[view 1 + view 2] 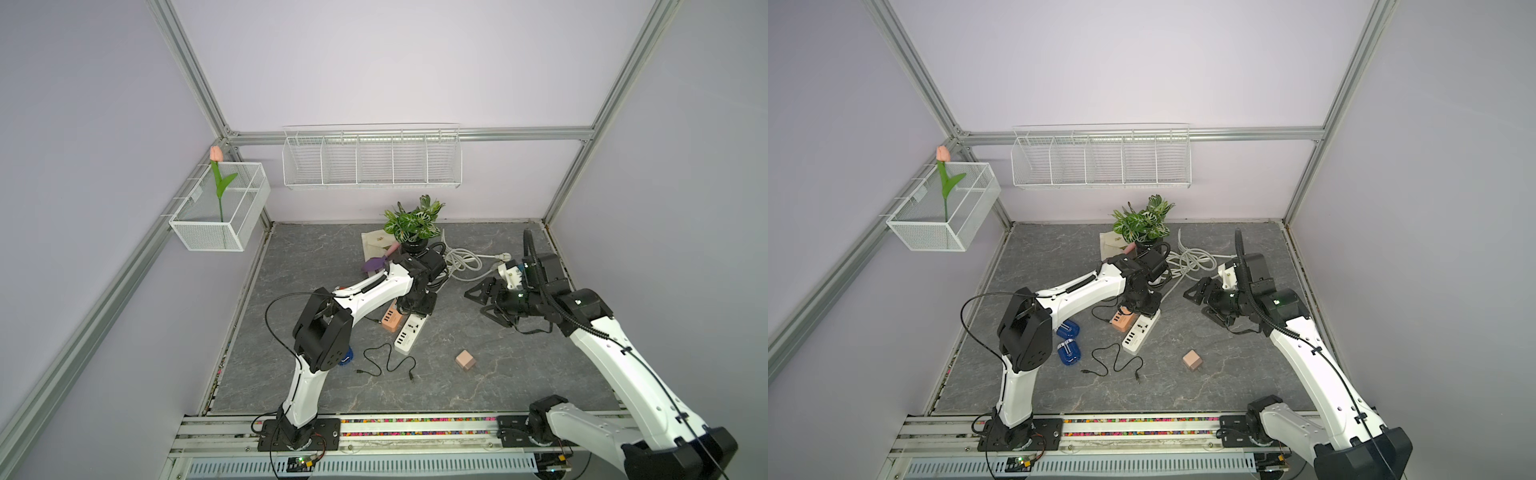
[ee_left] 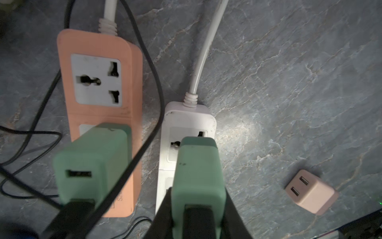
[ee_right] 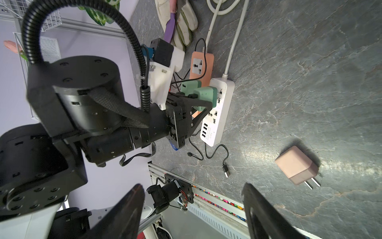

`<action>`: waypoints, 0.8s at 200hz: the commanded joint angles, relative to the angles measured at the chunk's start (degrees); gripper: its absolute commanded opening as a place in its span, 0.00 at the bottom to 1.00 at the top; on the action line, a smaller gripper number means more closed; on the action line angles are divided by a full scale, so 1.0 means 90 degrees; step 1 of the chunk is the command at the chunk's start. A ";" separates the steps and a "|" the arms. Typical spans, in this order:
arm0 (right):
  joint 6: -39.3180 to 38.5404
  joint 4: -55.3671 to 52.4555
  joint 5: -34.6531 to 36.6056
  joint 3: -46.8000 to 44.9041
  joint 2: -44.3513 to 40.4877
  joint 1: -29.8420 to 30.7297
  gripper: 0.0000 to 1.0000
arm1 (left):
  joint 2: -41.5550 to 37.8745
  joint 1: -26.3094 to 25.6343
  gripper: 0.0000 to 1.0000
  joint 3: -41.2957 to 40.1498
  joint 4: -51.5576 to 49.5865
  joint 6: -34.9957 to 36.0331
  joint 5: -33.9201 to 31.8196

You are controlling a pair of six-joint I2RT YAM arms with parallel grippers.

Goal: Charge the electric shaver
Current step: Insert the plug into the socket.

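Note:
The blue electric shaver (image 1: pixel 1070 352) lies on the table by the left arm's elbow, with a second blue piece (image 1: pixel 1068 328) just behind it. My left gripper (image 2: pixel 198 196) (image 1: pixel 415 305) is shut on a green charger adapter (image 2: pixel 198 165) (image 3: pixel 205 96), which it holds down on the white power strip (image 2: pixel 186 122) (image 1: pixel 409 334). A second green adapter (image 2: pixel 91 163) sits in the orange power strip (image 2: pixel 99 62) (image 1: pixel 390 320) beside it. A loose black USB cable (image 1: pixel 386 363) (image 3: pixel 215 157) lies in front of the strips. My right gripper (image 3: pixel 194 207) (image 1: pixel 482 302) hovers open and empty to the right.
A pink plug cube (image 1: pixel 465 359) (image 2: pixel 312 192) lies on the stone table, right of the strips. At the back are a potted plant (image 1: pixel 415 224), a coiled white cord (image 1: pixel 465 262), a glove and a purple tool (image 1: pixel 374 262). Wire baskets (image 1: pixel 372 160) hang on the walls.

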 commanded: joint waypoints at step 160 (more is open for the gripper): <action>0.0134 0.0047 -0.0128 -0.0333 -0.0101 -0.0102 0.77 | 0.1042 -0.0091 0.00 0.1200 -0.1186 0.0463 -0.0149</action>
